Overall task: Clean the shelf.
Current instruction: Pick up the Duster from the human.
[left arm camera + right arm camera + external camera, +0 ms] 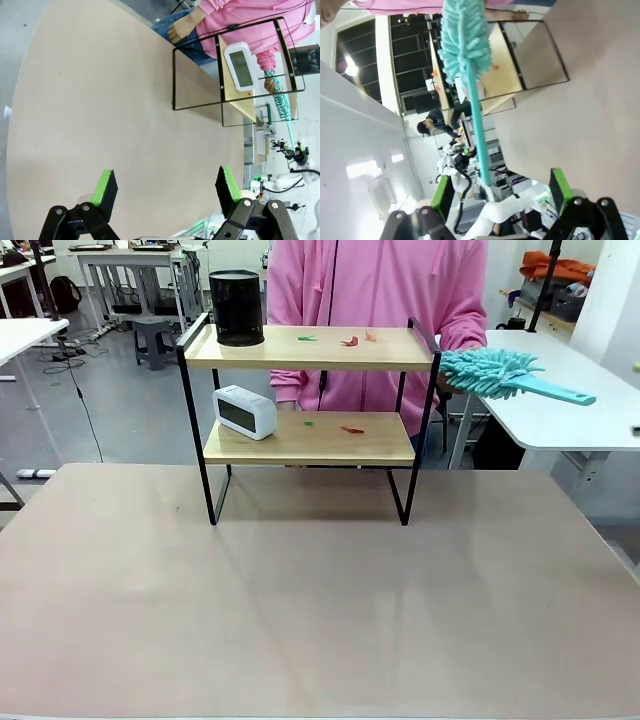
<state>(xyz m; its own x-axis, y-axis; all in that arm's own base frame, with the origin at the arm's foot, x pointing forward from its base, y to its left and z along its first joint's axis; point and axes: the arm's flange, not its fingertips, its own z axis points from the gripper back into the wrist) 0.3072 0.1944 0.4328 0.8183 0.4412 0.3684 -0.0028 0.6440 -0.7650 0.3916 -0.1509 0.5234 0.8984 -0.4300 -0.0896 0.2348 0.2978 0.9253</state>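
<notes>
My left gripper (165,187) hangs over the beige table (90,100), jaws spread wide with only bare tabletop between them. The green pads (105,187) rise from the bottom edge. Well ahead, the shelf (232,97) appears turned sideways in my view, its thin black frame standing on the table. A white clock (239,67) sits on one wooden board. A black mesh cup (307,59) is at the frame's far end, cut by the picture's edge. Behind the shelf is a person (240,15) in a pink top, with one hand (177,32) at the table's far edge. The other hand (271,85) holds a teal duster (281,106) just beside the shelf.
</notes>
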